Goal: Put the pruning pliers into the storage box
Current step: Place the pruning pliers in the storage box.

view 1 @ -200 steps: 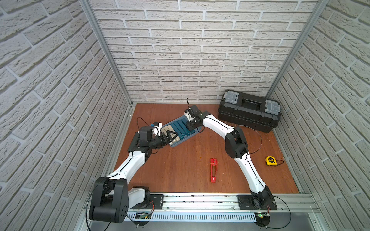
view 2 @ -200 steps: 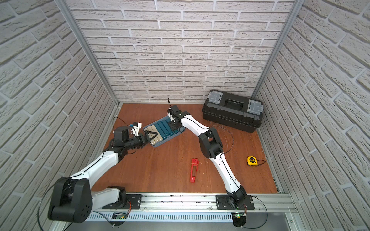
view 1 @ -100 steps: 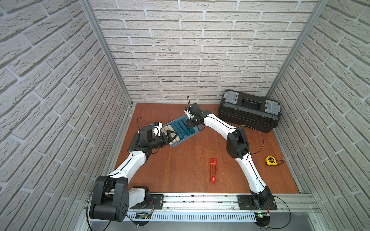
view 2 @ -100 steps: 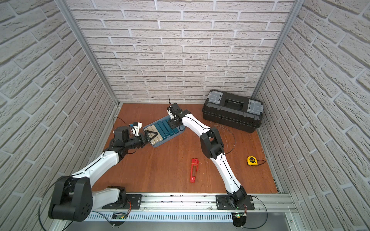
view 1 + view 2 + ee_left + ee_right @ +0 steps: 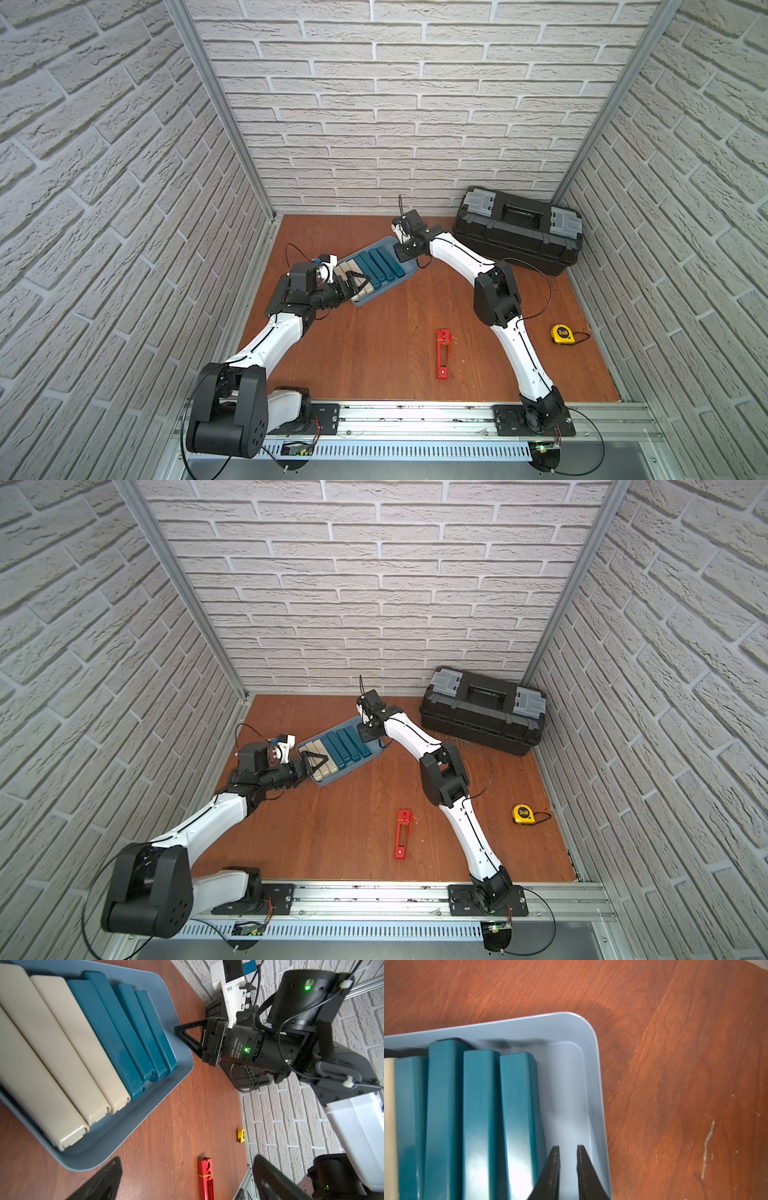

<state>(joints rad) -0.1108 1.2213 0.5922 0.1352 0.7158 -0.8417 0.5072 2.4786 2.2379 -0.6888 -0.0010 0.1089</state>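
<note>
Over the storage box point(image 5: 592, 1047) end, right claw point(image 5: 568, 1148) hovers narrowly parted.

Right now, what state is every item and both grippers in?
storage box: on the table, partly filled.
teal pruning pliers: four, side by side in the box.
beige pruning pliers: three, in the box beside them.
red pruning pliers: flat on the table, outside the box.
black toolbox: lid closed.
yellow tape measure: on the table.
left gripper: open, empty.
right gripper: narrow gap, empty.
</note>
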